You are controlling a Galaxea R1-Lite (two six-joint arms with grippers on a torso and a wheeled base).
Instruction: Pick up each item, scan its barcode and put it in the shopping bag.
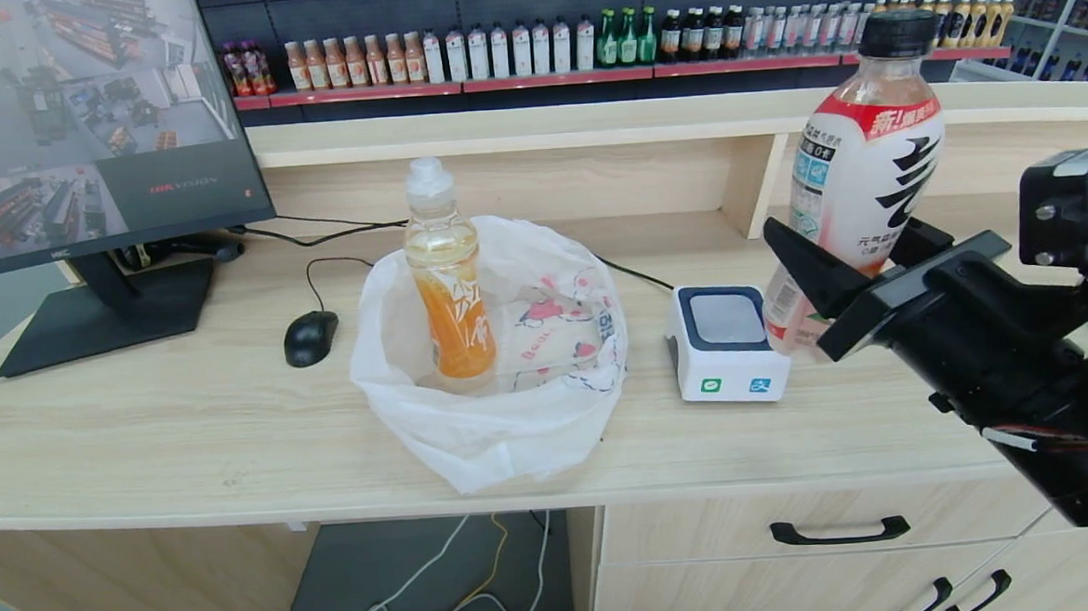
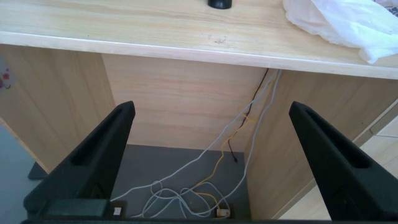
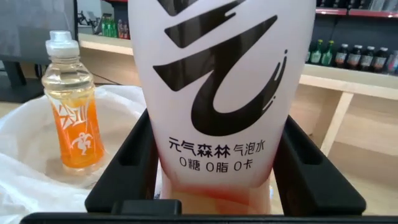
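Right hand (image 1: pixel 843 239) (image 3: pixel 214 165): fingers pressed against both sides of a white-labelled drink bottle (image 1: pixel 871 149) (image 3: pixel 217 74) with a black cap, gripping its lower half. The bottle is held clear of the desk (image 1: pixel 187 427), leaning slightly, and in the head view its base sits just beside the right edge of the barcode scanner (image 1: pixel 723 343). The scanner is a small white box with a dark-framed window facing up, standing on the desk just right of the shopping bag (image 1: pixel 503 419) (image 3: pixel 31 180) (image 2: pixel 348 22). The bag is white plastic, mouth open. Inside it an orange drink bottle (image 1: pixel 448 283) (image 3: pixel 71 112) with a clear cap stands upright, with a white pack with pink print (image 1: pixel 555 333) lying beside it. Left hand (image 2: pixel 214 143): fingers spread wide, holding nothing, positioned above and just past the desk's front edge and facing the open knee space, where loose cables (image 2: pixel 186 193) lie on the floor. A black mouse (image 1: pixel 310 338) (image 2: pixel 219 4) sits left of the bag. A monitor (image 1: pixel 78 125) stands at the desk's far left. A shelf of bottles (image 1: pixel 586 47) runs along the back wall.
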